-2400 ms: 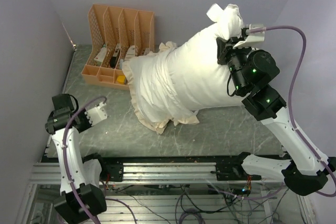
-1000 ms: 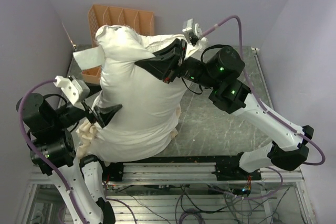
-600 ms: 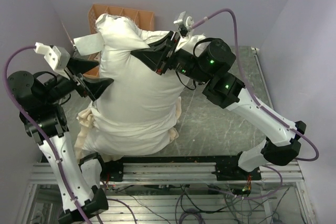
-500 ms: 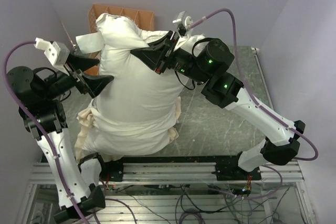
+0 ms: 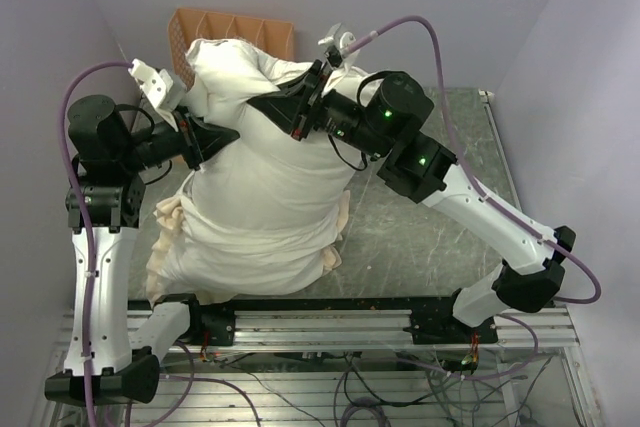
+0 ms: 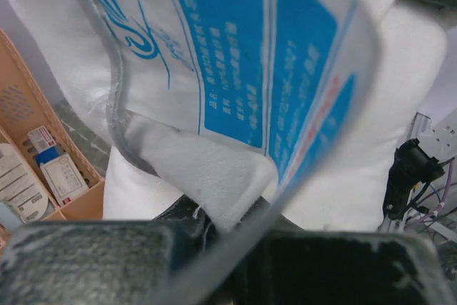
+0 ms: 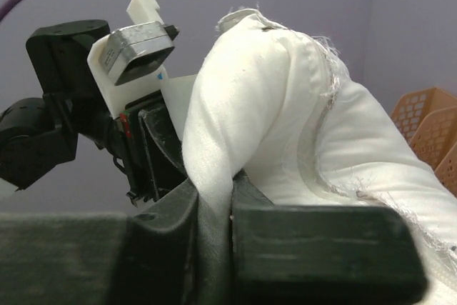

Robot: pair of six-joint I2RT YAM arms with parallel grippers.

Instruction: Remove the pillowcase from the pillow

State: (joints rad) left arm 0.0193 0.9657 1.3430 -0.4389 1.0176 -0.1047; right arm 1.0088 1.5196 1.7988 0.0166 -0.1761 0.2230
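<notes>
Two grips: both arms are holding the bundle up over the grey-green marbled table (image 5: 430,237), toward its far-left corner.
Right side: the right gripper (image 5: 275,105) is clamping a fold of the plump plain white stuffed pillow (image 5: 235,72) near its top. In the right wrist view, white cloth is running down between the closed fingers (image 7: 307,248).
Left side: the left gripper (image 5: 218,135) is pressing in on the pillow's left flank with its jaws together. The left wrist view is showing a blue-printed white sewn-in label (image 6: 271,69) and a white corner pinched between them.
Cover: the limp cream fabric pillowcase with its ruffled frill (image 5: 250,237) is wrapping the pillow's lower part and sagging toward the table's near edge. No grey face is showing.
Long axis: the pillow is running from the far edge down toward the near edge.
Key relation: the pillowcase is lying on the near side of both grippers, so I'm judging it needs to slide off toward the near edge, along that axis.
Nearer arm: the left, since the frill is bunching just beside its forearm.
Backdrop: an orange slotted plastic organiser (image 5: 235,27) is peeking out behind the pillow at the far edge.
</notes>
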